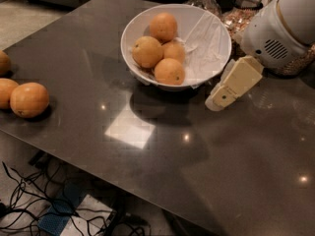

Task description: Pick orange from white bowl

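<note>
The white bowl (216,33) stands at the back middle of the dark table, lined with crumpled white paper. Several oranges lie in its left half: one at the back (163,27), one at the left (147,51), one in the middle (174,51) and one at the front (169,71). My gripper (224,90), cream-coloured on a white arm (280,28), hangs just right of the bowl's front right rim, pointing down and left, outside the bowl and holding nothing that shows.
Loose oranges (29,99) lie at the table's left edge. Glass jars of grains (240,14) stand behind the bowl and the arm. Cables and a power strip (64,215) lie on the floor below the table's front edge.
</note>
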